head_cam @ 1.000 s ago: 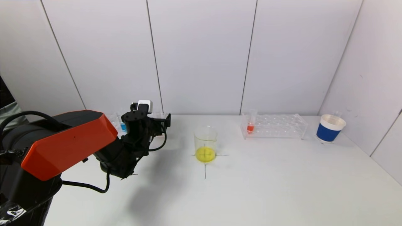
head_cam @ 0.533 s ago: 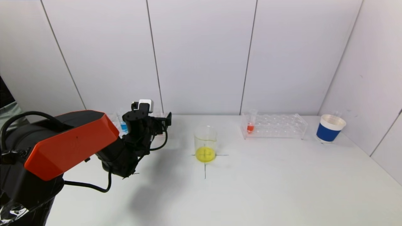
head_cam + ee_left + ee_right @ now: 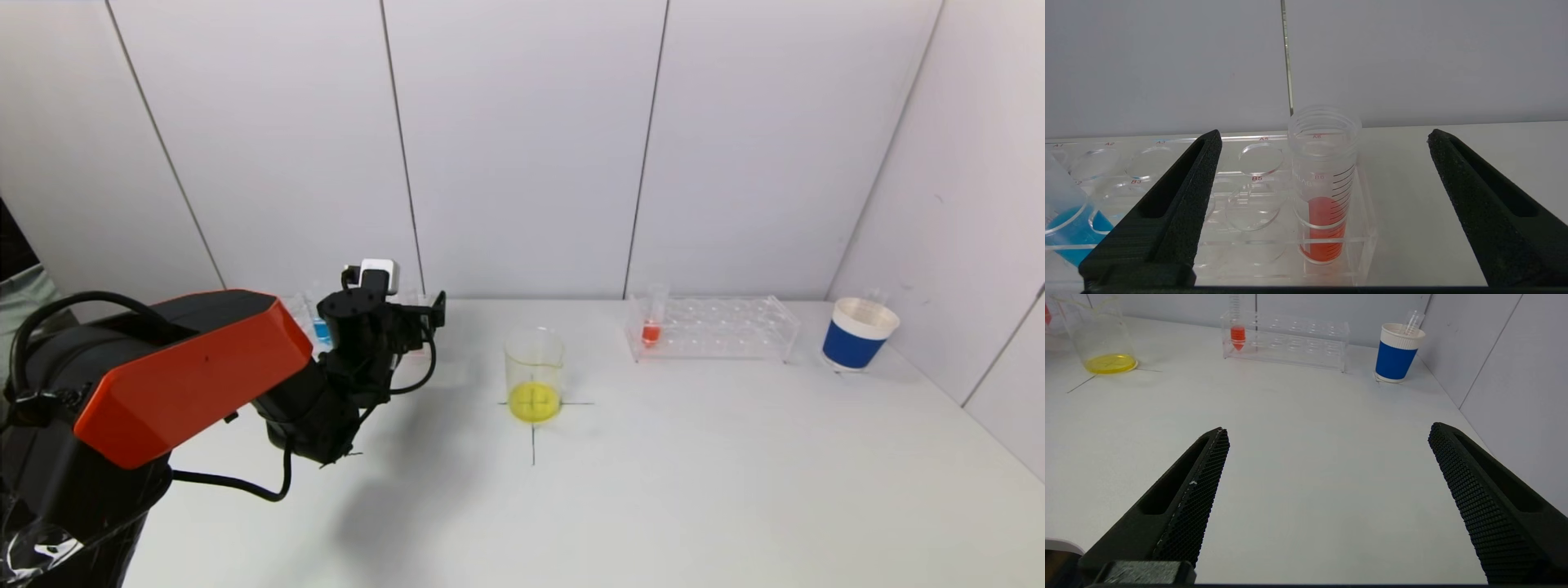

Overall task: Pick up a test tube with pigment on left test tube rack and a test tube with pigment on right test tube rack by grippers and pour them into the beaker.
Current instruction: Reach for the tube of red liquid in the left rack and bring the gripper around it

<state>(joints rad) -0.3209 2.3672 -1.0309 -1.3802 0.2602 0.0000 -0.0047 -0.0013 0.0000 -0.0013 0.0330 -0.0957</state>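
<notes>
My left gripper (image 3: 418, 317) is open in front of the clear left rack (image 3: 1167, 171), at its right end. A test tube with orange-red pigment (image 3: 1325, 220) stands upright in the rack's end hole, between and just beyond my open fingers (image 3: 1325, 134), untouched. A tube with blue pigment (image 3: 321, 329) stands further left in that rack and also shows in the left wrist view (image 3: 1067, 228). The beaker (image 3: 535, 371) holds yellow liquid on a black cross mark. The right rack (image 3: 718, 328) holds a tube with orange-red pigment (image 3: 651, 327). My right gripper (image 3: 1329, 428) is open and empty above bare table.
A blue and white paper cup (image 3: 857, 335) with a clear tube in it stands at the far right near the side wall. White walls close off the back and right of the white table (image 3: 653, 490).
My left arm has shifted slightly, but its gripper has stayed in place at the left rack. Nothing else has moved.
</notes>
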